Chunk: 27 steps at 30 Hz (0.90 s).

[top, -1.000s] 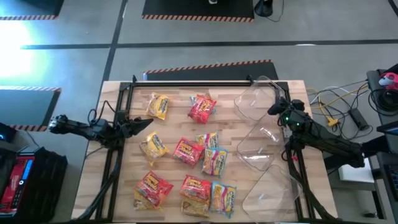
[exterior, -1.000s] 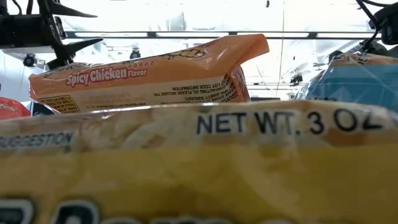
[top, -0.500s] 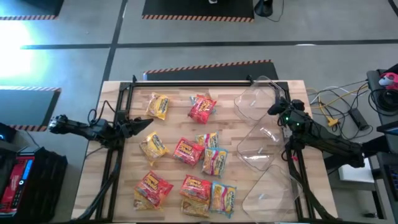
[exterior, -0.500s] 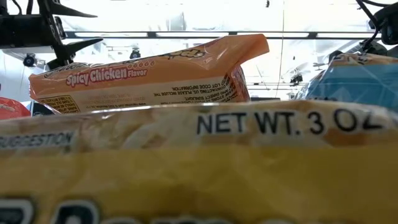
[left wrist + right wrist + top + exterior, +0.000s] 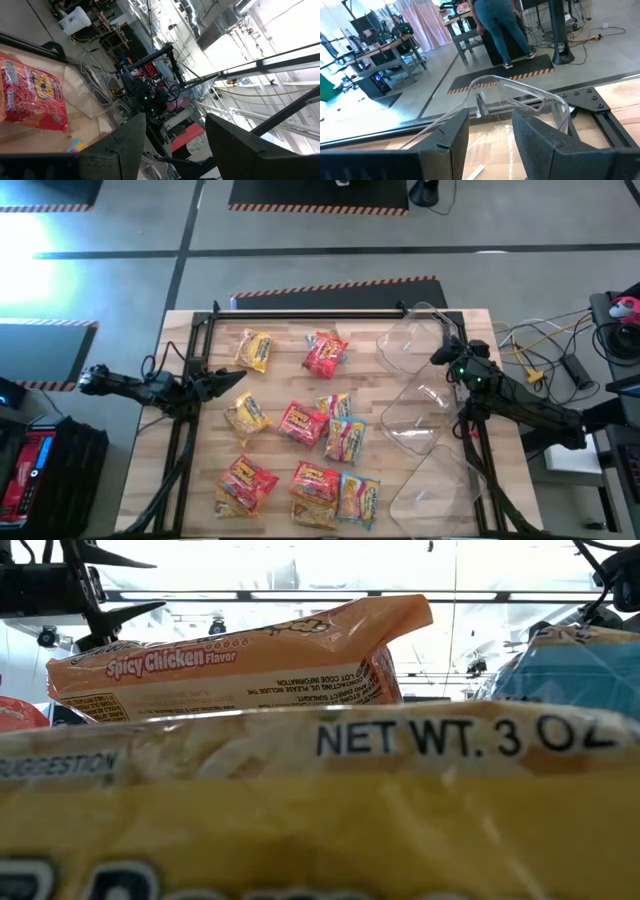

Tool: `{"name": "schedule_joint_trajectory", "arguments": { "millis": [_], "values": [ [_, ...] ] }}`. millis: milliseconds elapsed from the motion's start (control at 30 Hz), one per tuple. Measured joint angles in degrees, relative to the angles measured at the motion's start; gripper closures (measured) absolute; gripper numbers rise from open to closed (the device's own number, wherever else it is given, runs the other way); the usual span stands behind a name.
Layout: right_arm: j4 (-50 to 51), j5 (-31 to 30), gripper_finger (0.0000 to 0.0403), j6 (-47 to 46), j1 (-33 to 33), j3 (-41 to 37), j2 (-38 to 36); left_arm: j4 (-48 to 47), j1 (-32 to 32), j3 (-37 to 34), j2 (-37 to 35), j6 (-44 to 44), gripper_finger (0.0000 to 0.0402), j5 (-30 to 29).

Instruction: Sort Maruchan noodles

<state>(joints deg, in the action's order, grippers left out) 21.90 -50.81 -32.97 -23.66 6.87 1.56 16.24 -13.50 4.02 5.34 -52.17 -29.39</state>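
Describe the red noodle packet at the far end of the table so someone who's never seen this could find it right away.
Start at the wooden table seen from above and go to the far row, where three packets lie. The red packet is on the right, between a yellow packet and the clear tubs. It lies on top of a blue packet, unlike the red ones clustered nearer.

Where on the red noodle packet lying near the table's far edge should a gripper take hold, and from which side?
Grip the red packet across its crinkled sealed edge, coming straight down from above. It lies on top of a blue packet, so the fingers need care to take only that thin edge.
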Motion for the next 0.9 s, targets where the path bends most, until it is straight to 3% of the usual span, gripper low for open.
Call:
{"name": "schedule_joint_trajectory", "arguments": {
  "millis": [367, 633, 733, 900],
  "values": [
    [0.0, 0.0, 0.0264, 0.0, 0.0, 0.0, 0.0, 0.0, 0.0, 0.0, 0.0, 0.0, 0.0212, 0.0],
    [0.0, 0.0, 0.0264, 0.0, 0.0, 0.0, 0.0, -0.7, 0.0, 0.0, 0.0, 2.8, 0.0212, -3.7],
    [0.0, 0.0, 0.0264, 0.0, 0.0, 0.0, 0.0, 1.3, 0.0, 0.0, 0.0, -0.6, 0.0212, -4.8],
    [0.0, 0.0, 0.0264, 0.0, 0.0, 0.0, 0.0, 3.6, 0.0, 0.0, 0.0, 2.1, 0.0212, -5.0]
  ]
}}
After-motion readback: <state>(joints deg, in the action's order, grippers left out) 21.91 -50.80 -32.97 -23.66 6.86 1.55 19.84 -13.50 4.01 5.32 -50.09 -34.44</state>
